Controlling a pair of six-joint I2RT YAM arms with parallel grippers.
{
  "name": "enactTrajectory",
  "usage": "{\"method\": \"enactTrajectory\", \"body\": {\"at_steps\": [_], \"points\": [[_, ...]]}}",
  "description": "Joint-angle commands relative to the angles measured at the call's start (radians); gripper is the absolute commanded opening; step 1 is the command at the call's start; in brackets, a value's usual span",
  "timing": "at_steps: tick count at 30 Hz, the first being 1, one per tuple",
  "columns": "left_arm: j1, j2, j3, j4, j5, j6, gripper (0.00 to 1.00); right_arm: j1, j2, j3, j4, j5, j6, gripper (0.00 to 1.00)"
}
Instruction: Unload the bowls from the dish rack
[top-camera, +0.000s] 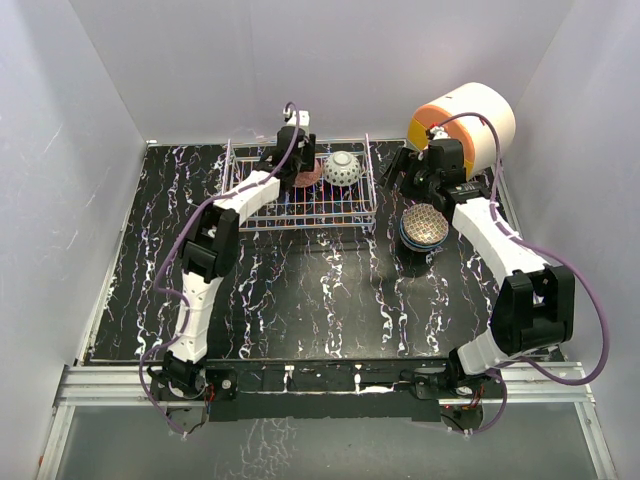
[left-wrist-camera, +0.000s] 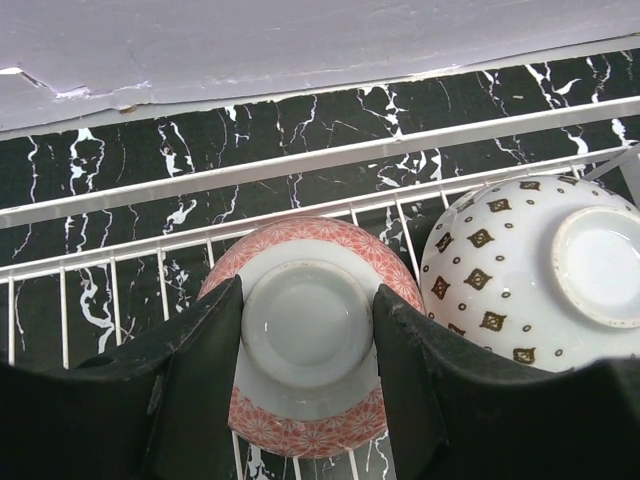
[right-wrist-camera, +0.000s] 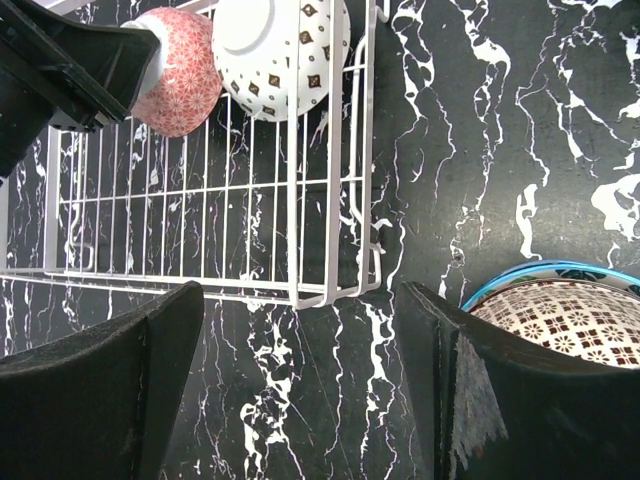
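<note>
Two bowls lie upside down at the back of the dish rack (top-camera: 300, 215). One is pink-red (left-wrist-camera: 310, 405) and the other is grey-white with diamond marks (left-wrist-camera: 500, 270). My left gripper (left-wrist-camera: 308, 300) is shut on the pink-red bowl (top-camera: 308, 176), with a black finger pressed against each side of its pale foot ring. The grey-white bowl (top-camera: 342, 168) rests just to its right. My right gripper (right-wrist-camera: 300, 295) hangs open and holds nothing, over the table by the rack's right corner (right-wrist-camera: 340, 285). A stack of bowls (top-camera: 424, 228) stands upright right of the rack.
A big white cylinder with an orange-yellow face (top-camera: 465, 122) lies at the back right, behind the right arm. The rack's wire rails (left-wrist-camera: 300, 160) run close behind the held bowl. White walls enclose the black marbled table (top-camera: 300, 300).
</note>
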Motion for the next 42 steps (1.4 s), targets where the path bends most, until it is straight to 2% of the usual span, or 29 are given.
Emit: {"method": "enactTrajectory", "body": {"at_steps": [1,10,16,25,31,38,42], "points": [[0.048,-0.084,-0.008,-0.045,0.106,-0.077,0.28,-0.005,0.016,0.009,0.054,-0.032,-0.001,0.79],[0.152,-0.19,-0.105,0.019,0.318,-0.273,0.28,-0.006,0.018,0.009,0.058,-0.046,0.002,0.78],[0.214,-0.233,-0.168,0.109,0.493,-0.433,0.28,-0.005,0.035,0.043,0.098,-0.111,0.011,0.77],[0.26,-0.256,-0.229,0.274,0.678,-0.65,0.28,0.012,0.144,0.179,0.153,-0.219,0.065,0.76],[0.265,-0.254,-0.279,0.416,0.744,-0.797,0.28,0.038,0.236,0.291,0.209,-0.281,0.126,0.75],[0.264,-0.214,-0.375,0.734,0.796,-1.058,0.29,0.081,0.387,0.402,0.299,-0.363,0.206,0.7],[0.264,-0.206,-0.413,0.831,0.783,-1.106,0.29,0.095,0.439,0.442,0.339,-0.388,0.242,0.67]]}}
